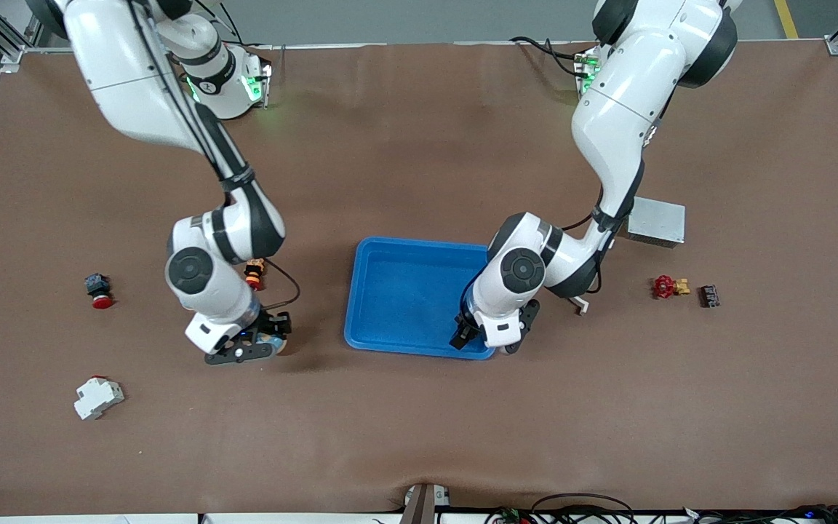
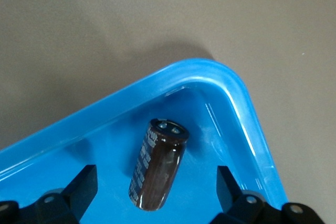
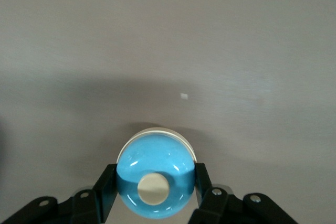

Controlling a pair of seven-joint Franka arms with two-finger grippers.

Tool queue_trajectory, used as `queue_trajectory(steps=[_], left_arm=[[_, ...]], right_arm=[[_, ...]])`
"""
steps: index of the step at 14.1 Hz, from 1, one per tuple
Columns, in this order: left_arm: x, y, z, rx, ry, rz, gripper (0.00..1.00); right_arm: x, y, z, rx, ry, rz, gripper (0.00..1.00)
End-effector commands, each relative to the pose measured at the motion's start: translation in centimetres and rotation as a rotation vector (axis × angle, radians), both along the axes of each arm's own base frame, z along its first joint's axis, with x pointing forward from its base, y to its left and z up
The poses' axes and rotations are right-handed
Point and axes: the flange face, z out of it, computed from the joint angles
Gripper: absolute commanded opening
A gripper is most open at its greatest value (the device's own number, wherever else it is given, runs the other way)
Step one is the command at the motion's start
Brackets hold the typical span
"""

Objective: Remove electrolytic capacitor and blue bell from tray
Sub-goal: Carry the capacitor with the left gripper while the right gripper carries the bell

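The capacitor [image 2: 158, 169] is a dark brown cylinder with pale print. It lies on its side in the blue tray [image 1: 404, 291], in the corner nearest the front camera at the left arm's end. My left gripper [image 2: 156, 182] hangs over it, open, one finger on each side and not touching; the arm hides the capacitor in the front view. The bell [image 3: 155, 174] is a light blue dome with a cream knob. My right gripper [image 3: 154, 178] is shut on it, low at the brown table, beside the tray toward the right arm's end [image 1: 259, 346].
A red push button [image 1: 98, 290] and a white breaker [image 1: 97, 397] lie toward the right arm's end. An orange part [image 1: 253, 274] sits by the right arm. A metal box [image 1: 655, 221], red valve [image 1: 665, 287] and dark component [image 1: 710, 295] lie toward the left arm's end.
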Motion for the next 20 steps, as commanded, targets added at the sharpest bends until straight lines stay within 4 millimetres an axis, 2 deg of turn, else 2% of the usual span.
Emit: queue_trajectory(steps=[1, 4, 5, 9, 10, 12, 14, 17, 20], left_arm=[[0.1, 0.1, -0.3, 0.022, -0.002, 0.008, 0.56], [0.2, 0.3, -0.2, 0.028, -0.008, 0.006, 0.05], [0.4, 0.3, 0.0, 0.03, -0.012, 0.006, 0.0], [0.3, 0.1, 1.3, 0.064, -0.019, -0.007, 0.0], [0.2, -0.1, 2.4, 0.075, -0.022, -0.013, 0.0], [0.2, -0.2, 5.9, 0.076, -0.018, -0.016, 0.0], [0.3, 1.3, 9.3, 0.111, 0.016, -0.022, 0.0], [0.5, 4.3, 14.0, 0.147, 0.061, -0.062, 0.0], [0.5, 9.5, 18.2, 0.162, 0.144, -0.239, 0.0]], right_arm=[[-0.3, -4.5, 0.9, 0.044, 0.006, 0.07, 0.0], [0.2, -8.2, 0.6, 0.035, 0.0, 0.14, 0.0], [0.3, -9.2, 0.5, 0.033, 0.0, 0.151, 0.0], [0.6, -12.5, 0.4, 0.025, -0.006, 0.209, 0.0], [0.6, -13.1, 0.5, 0.023, -0.007, 0.217, 0.0], [0.7, -13.8, 0.5, 0.019, -0.011, 0.235, 0.0], [1.0, -15.2, 0.6, 0.015, -0.019, 0.251, 0.0], [1.1, -15.8, 0.6, 0.013, -0.024, 0.265, 0.0], [1.3, -17.0, 0.3, 0.005, -0.024, 0.271, 0.0]])
